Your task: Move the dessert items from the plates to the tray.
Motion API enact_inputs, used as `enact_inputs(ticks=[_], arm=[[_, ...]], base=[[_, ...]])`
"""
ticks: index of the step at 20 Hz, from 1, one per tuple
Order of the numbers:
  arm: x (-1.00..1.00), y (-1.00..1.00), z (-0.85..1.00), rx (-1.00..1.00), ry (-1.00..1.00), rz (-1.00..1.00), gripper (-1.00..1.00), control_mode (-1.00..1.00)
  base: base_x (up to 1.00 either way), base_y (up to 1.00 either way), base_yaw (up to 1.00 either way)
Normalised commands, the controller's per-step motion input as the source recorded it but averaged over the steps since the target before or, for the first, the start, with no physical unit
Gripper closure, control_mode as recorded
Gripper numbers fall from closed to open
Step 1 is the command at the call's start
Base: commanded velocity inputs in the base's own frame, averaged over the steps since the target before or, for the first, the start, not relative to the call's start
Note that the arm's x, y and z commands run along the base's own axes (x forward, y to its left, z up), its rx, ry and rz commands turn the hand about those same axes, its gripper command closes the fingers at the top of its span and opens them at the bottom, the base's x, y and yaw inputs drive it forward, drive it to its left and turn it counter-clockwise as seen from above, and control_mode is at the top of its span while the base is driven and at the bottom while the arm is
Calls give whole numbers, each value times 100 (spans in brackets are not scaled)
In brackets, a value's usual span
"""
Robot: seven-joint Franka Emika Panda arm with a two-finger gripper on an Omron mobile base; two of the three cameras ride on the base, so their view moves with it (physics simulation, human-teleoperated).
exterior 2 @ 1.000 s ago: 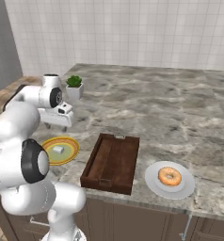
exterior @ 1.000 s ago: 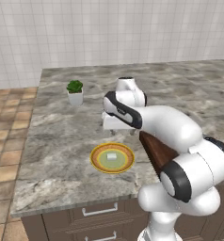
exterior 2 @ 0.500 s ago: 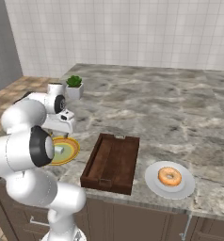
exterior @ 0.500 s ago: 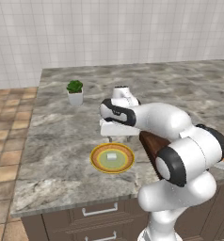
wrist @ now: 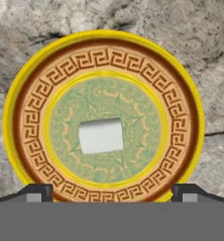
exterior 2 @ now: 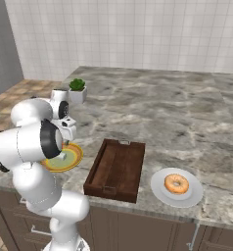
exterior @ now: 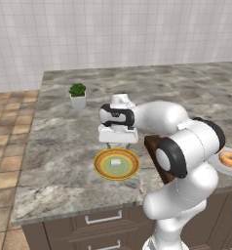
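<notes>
The arm bends forward and left across the counter (exterior: 64, 161), its hand pointing straight down above the yellow-rimmed plate (wrist: 34, 84). The gripper (wrist: 111, 190) hovers with its fingertips (wrist: 38, 192) spread wide, apart from the pale cube (wrist: 100, 135), which lies at the plate's green centre. To the right sits the dark wooden tray (exterior 2: 116, 169), and further right the donut (exterior 2: 176, 184) rests on the white plate (exterior 2: 160, 188). A potted plant (exterior: 78, 95) stands at the far left.
</notes>
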Motion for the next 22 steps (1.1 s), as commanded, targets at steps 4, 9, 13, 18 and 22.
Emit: enact_inputs(ticks=[4,9,13,18,22], arm=[[23,5,-24,0,1,-11,-100,-100],[2,1,-10,-8,0,-6,-100,-100],[-1,5,-1,-11,0,-3,-100,-100],[-11,2,0,-1,0,0,-100,-100],[-1,0,-5,0,0,0,-100,-100]], base=[[0,0,0],[0,0,0],[0,0,0],[0,0,0],[0,0,0]])
